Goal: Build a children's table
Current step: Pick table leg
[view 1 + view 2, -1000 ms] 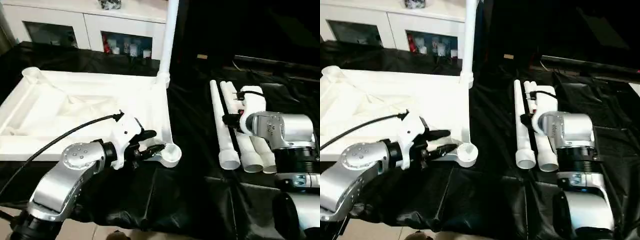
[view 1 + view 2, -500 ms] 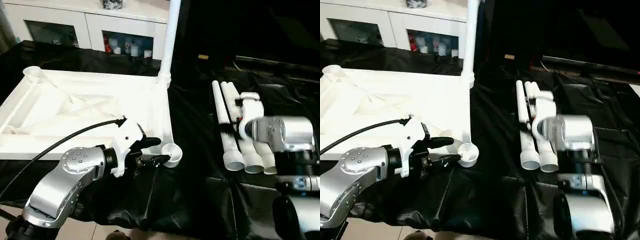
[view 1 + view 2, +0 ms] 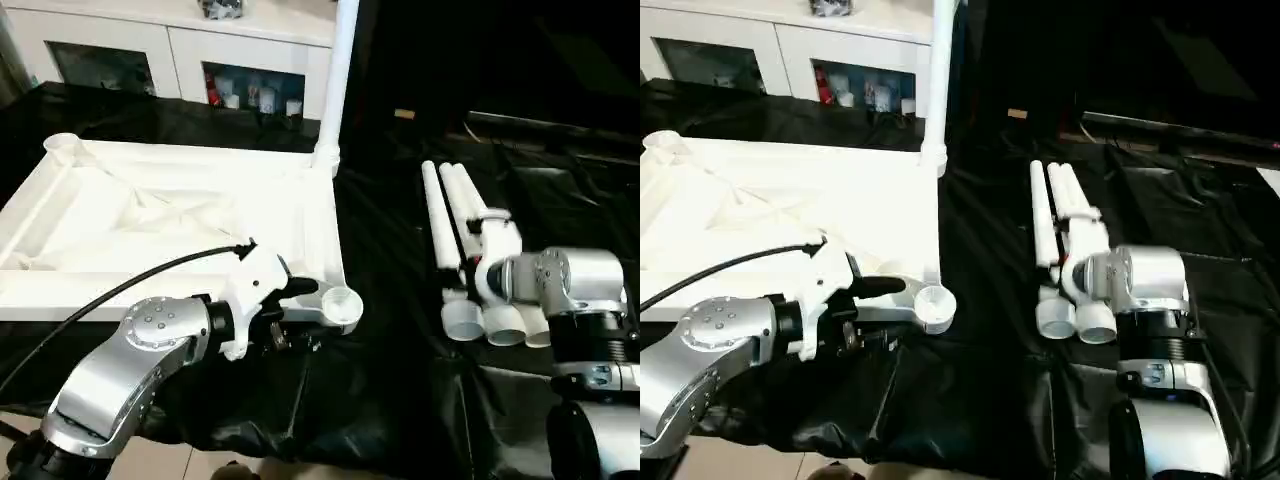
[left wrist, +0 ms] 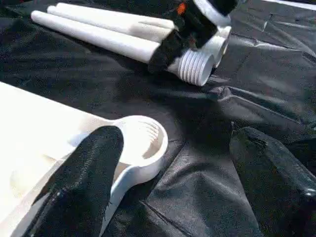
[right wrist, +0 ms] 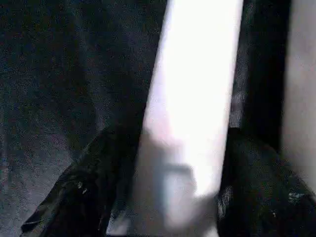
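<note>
The white table top (image 3: pixel 90 225) lies upside down on the black cloth at the left. One white leg (image 3: pixel 337 80) stands upright in its far right corner socket. My left gripper (image 3: pixel 305 315) is open at the near right corner socket (image 4: pixel 145 140): one finger (image 4: pixel 84 182) rests on the top's edge, the other (image 4: pixel 271 168) is apart in the air above the cloth. Three more legs (image 3: pixel 440 210) lie side by side to the right. My right gripper (image 5: pixel 177 192) is open over their near ends. One leg (image 5: pixel 197 89) fills the gap between its fingers, and I cannot tell whether they touch it.
A white cabinet (image 3: pixel 120 50) with glass doors stands behind the draped surface. A black cable (image 3: pixel 130 280) runs from my left wrist across the table top's near edge. The cloth's front edge hangs just below my left forearm.
My left gripper has opened and let go of the table top's edge beside the near socket. My right gripper has widened and slid along the lying legs toward their near ends.
</note>
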You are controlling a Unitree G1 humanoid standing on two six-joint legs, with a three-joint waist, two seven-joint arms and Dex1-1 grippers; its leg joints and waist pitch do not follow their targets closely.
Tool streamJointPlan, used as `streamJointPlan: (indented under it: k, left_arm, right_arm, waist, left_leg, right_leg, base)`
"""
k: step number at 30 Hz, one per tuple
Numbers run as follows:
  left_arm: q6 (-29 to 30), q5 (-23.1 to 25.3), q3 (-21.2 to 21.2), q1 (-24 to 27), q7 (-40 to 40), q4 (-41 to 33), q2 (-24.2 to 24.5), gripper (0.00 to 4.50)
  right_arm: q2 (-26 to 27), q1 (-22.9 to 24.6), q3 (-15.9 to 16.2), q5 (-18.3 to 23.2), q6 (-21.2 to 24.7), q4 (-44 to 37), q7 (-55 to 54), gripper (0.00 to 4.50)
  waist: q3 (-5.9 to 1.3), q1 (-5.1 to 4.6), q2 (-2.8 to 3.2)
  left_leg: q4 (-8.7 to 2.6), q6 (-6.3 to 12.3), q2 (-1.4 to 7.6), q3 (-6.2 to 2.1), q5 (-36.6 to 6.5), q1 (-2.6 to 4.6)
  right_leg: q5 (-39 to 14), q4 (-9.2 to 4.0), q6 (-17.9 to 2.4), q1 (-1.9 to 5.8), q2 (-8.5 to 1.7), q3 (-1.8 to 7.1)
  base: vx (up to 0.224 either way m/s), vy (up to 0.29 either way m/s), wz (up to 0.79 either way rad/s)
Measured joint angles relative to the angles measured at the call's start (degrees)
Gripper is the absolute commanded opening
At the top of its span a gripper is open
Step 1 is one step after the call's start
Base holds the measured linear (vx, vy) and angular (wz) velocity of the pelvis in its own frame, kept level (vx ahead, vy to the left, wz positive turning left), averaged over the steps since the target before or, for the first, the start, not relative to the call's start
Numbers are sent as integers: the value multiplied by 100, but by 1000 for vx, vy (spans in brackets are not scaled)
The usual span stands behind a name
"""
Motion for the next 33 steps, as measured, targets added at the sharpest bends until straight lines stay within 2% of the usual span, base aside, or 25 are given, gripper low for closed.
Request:
streamJointPlan:
  k: [1, 2, 4, 9, 14, 18, 22, 25, 27, 29, 33]
  left_arm:
    - [-1, 0, -5, 0, 0, 0, 0, 425]
    - [-1, 2, -18, -2, 2, 0, -2, 442]
    - [-17, 24, -36, -13, 9, 1, -11, 448]
    - [-71, 91, -81, -58, 56, 13, -16, 450]
    - [-159, 140, -77, -127, 78, 20, -15, 450]
    - [-197, 148, -18, -156, 147, 146, -33, 450]
    - [-215, 154, 150, -393, 333, 373, -201, 450]
    - [-210, 202, 290, -832, 708, 657, -512, 450]
    - [-158, 179, 474, -1092, 1035, 895, -914, 450]
    - [-30, 109, 711, -1316, 1367, 1163, -1272, 450]
    - [429, -387, 1159, -1792, 1886, 1554, -2000, 450]
  right_arm:
    - [0, 0, 0, 1, -4, 3, 4, 332]
    - [-6, 0, 5, 1, -28, 39, 37, 305]
    - [-54, -1, 64, -1, -108, 133, 127, 299]
    - [-108, -14, 145, -3, -254, 346, 252, 255]
    - [-108, -55, 109, -2, -396, 527, 244, 207]
    - [-59, -69, -3, 30, -507, 609, 199, 194]
    - [155, -35, -239, 189, -617, 431, 184, 191]
    - [502, 59, -397, 519, -886, -49, 275, 191]
    - [594, 203, -589, 679, -1085, -397, 303, 191]
    - [728, 353, -708, 860, -1198, -768, 381, 191]
    - [1182, 934, -918, 1492, -1252, -1672, 808, 191]
  waist:
    - [-2, 0, -3]
    - [-4, 0, -7]
    - [-11, 2, -18]
    - [-26, 0, -50]
    - [-35, 1, -89]
    - [-42, 0, -99]
    - [-7, 4, -27]
    - [1, 19, 86]
    - [2, 95, 147]
    - [6, 156, 164]
    - [5, 247, 141]
  left_leg:
    - [0, -5, 0, 0, 3, 0]
    - [0, -8, 1, 0, 5, 0]
    - [0, -7, 1, 0, 6, 2]
    - [0, -7, 2, 0, 7, 5]
    - [0, -7, 3, 0, 7, 5]
    - [2, -8, 3, 0, 7, 4]
    - [3, -7, 3, -2, 7, 4]
    - [2, -6, 4, -4, 7, 0]
    - [1, -5, 4, -7, 8, -4]
    - [0, -4, 9, -7, 9, -6]
    - [-1, 40, 25, -6, 33, -23]
  right_leg:
    - [0, 1, 0, 0, 0, 0]
    - [0, 1, 0, 0, 0, 0]
    - [0, 1, 0, 2, 0, 0]
    - [1, 1, -1, 4, 0, -1]
    - [2, 2, -2, 5, 0, -2]
    - [7, 1, -3, 5, 0, -3]
    - [21, 1, -9, 5, 0, -5]
    - [31, 1, -9, 1, 0, -6]
    - [31, 0, -9, 2, 0, -10]
    - [29, 0, -11, -1, 0, -16]
    - [20, -8, -21, 0, -1, -47]
  base:
    - [0, 0, 0]
    - [0, 0, 0]
    - [0, 0, 0]
    - [0, 0, 0]
    - [0, 0, 0]
    - [0, 0, 0]
    - [0, 0, 0]
    - [0, 0, 0]
    - [0, 0, 0]
    - [0, 0, 0]
    - [0, 0, 0]
